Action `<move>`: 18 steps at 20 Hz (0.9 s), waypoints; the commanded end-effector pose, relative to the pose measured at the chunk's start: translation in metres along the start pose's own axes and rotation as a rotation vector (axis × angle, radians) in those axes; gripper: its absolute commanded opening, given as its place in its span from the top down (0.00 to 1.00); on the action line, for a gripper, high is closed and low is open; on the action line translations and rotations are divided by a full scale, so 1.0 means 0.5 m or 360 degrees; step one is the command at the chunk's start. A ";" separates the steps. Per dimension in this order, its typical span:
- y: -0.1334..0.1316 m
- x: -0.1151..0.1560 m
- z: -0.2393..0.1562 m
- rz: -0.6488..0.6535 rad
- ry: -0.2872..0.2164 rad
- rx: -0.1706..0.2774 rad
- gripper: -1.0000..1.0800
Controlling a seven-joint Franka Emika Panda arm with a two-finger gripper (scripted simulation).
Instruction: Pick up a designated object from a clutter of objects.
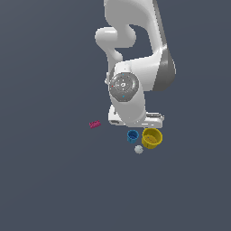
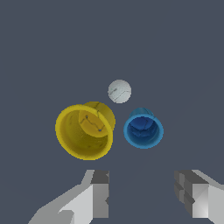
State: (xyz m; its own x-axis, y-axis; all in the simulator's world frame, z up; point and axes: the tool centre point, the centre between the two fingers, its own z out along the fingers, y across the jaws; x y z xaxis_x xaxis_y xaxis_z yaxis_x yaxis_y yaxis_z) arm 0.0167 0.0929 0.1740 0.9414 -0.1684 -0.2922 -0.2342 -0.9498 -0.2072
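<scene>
The yellow cup (image 1: 152, 137) stands upright on the dark floor, its mouth open upward; in the wrist view (image 2: 85, 129) it is the largest item. A smaller blue cup (image 1: 132, 136) (image 2: 143, 129) stands just beside it, apart from it. A tiny white ball (image 1: 138, 149) (image 2: 119, 91) lies close to both cups. A pink-red flat piece (image 1: 94, 124) lies apart, toward the exterior view's left. My gripper (image 2: 142, 197) is open and empty, its fingers (image 2: 99, 192) spread wide, hovering above and short of the two cups. In the exterior view the hand hides the fingertips.
The white arm (image 1: 135, 67) rises behind the objects and its hand (image 1: 135, 118) hangs just behind the cups. The dark grey floor (image 1: 54, 180) spreads flat all around.
</scene>
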 end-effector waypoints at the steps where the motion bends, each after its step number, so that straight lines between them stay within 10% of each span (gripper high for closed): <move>1: -0.013 0.005 0.050 0.0058 -0.0076 0.0044 0.38; 18: -0.043 0.006 0.184 0.0216 -0.0278 0.0146 0.38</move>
State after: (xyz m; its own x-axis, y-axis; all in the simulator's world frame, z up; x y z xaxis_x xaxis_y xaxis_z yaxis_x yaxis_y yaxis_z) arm 0.0020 0.1369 0.0917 0.8450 -0.2370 -0.4793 -0.3844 -0.8923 -0.2366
